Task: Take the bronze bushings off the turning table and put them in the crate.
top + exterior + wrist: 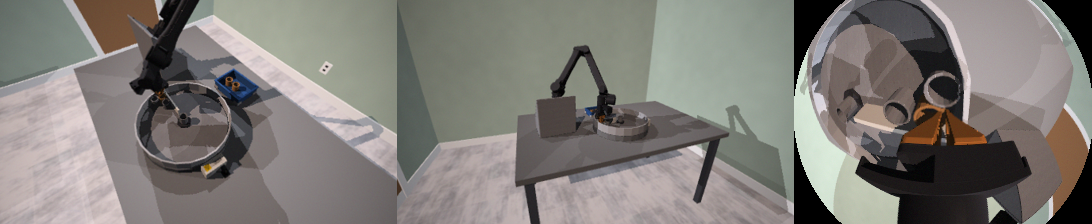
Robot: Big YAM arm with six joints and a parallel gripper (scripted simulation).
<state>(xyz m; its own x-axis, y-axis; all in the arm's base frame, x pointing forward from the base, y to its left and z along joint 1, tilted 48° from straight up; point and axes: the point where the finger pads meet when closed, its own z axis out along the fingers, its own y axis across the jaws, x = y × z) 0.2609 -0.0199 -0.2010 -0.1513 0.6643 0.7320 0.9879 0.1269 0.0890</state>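
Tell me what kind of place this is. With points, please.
Probably a plain indoor room set up as a small robot workstation: pale green walls, a table (317, 167) (556, 152) with a robot arm (171, 44) (594, 71) on it, and a wall outlet (325, 67).

The orange fingers cover part of the bronze bushing (925, 112), and what lies between their tips is too small to tell. From outside, the turning table's wall (623, 130) hides the lower parts of whatever stands within. The top view's edge cuts off the arm (175, 28).
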